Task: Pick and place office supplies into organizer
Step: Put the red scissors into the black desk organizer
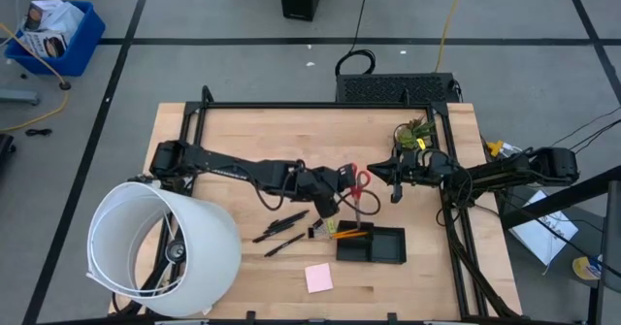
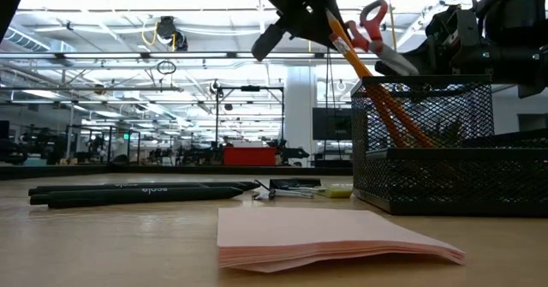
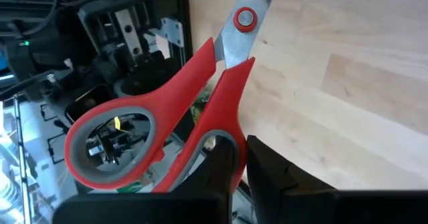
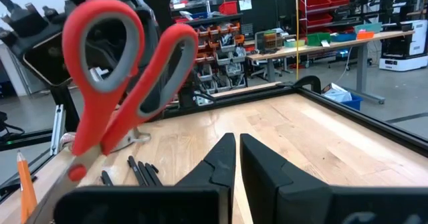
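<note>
Scissors hang pinched in my left claw above the organizer; my right claw, fingers closed and empty, waits just beside them.

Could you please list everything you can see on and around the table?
scissors: one, red-handled, held above table
organizer: one, black mesh, table front
pencils: at least two, orange, in organizer
pens: about three, black, left of organizer
clip: one, black, between pens and organizer
sticky pad: one, pink, near organizer at table's front edge
lampshade: one, white, front left
plant: one, green, back right
left gripper: dark, jaws shut on scissors
right gripper: dark, jaws shut, empty, beside scissors
</note>
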Motion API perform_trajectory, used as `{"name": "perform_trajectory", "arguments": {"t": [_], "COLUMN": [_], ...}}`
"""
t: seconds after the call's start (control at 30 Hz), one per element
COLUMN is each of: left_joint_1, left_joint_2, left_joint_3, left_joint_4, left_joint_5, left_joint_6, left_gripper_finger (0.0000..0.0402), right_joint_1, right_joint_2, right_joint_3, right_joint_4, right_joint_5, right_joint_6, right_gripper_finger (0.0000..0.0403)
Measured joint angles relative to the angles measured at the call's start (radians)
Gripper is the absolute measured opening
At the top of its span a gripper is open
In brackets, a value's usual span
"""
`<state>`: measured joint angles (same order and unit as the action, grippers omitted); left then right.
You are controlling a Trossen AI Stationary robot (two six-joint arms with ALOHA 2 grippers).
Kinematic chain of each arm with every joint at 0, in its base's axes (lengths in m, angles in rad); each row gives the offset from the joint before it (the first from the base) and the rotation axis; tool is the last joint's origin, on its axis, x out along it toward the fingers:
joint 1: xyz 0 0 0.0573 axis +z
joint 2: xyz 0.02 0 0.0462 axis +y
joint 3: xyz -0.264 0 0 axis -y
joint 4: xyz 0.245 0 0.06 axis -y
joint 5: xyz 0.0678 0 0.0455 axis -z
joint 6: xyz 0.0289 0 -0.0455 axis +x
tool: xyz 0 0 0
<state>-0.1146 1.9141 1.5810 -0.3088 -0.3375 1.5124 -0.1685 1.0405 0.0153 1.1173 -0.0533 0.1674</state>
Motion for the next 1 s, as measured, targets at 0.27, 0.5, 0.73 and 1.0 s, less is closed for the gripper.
{"name": "perform_trajectory", "arguments": {"t": [0.27,0.5,0.73,1.0], "left_joint_1": [-0.018,-0.045,-0.051,-0.051], "left_joint_2": [0.0,0.0,0.09,0.1], "left_joint_3": [0.0,0.0,0.0,-0.001], "left_joint_4": [0.001,0.008,0.205,0.257], "left_joint_5": [0.025,0.045,0.002,-0.08], "left_joint_6": [-0.02,0.041,0.209,0.234], "left_gripper_finger": [0.0034,0.0034,0.0035,0.0035], "right_joint_1": [0.0,0.0,0.0,0.0], "right_joint_2": [0.0,0.0,0.0,0.001], "right_joint_3": [0.0,0.0,0.0,0.0], "right_joint_4": [0.0,0.0,-0.001,-0.001], "right_joint_5": [0.0,0.0,0.0,0.0], "right_joint_6": [0.0,0.0,0.0,0.0], "right_gripper_finger": [0.0018,0.0018,0.0018,0.0018]}}
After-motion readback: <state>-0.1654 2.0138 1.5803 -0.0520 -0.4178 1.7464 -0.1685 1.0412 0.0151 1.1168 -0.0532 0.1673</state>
